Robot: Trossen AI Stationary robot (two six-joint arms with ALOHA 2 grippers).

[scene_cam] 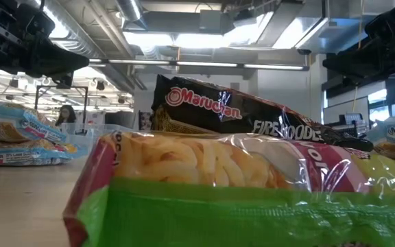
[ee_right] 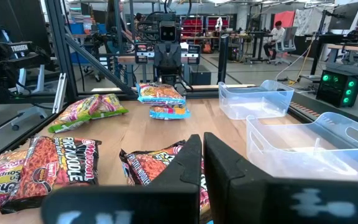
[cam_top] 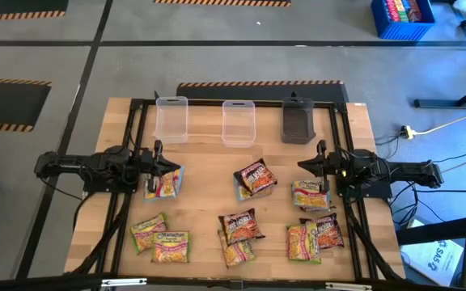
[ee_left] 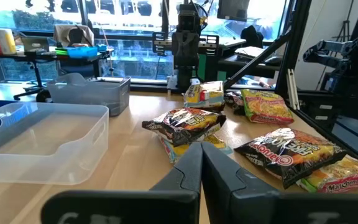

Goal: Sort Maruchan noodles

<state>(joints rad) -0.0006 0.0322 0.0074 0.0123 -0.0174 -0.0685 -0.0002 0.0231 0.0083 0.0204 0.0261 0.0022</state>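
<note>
Two matte black, blocky jointed arms, the left arm (cam_top: 95, 170) and right arm (cam_top: 379, 171), each ending in a pair of flat, dark, wedge-shaped fingers (ee_left: 188, 171), with black cables trailing from the right arm's base.

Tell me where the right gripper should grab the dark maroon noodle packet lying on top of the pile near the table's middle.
Probably from straight above, pinching the dark maroon flat plastic packet by its free crimped edge. It lies tilted on another packet, so that raised rim gives the fingers purchase. The right gripper, now shut, would need to open first.
</note>
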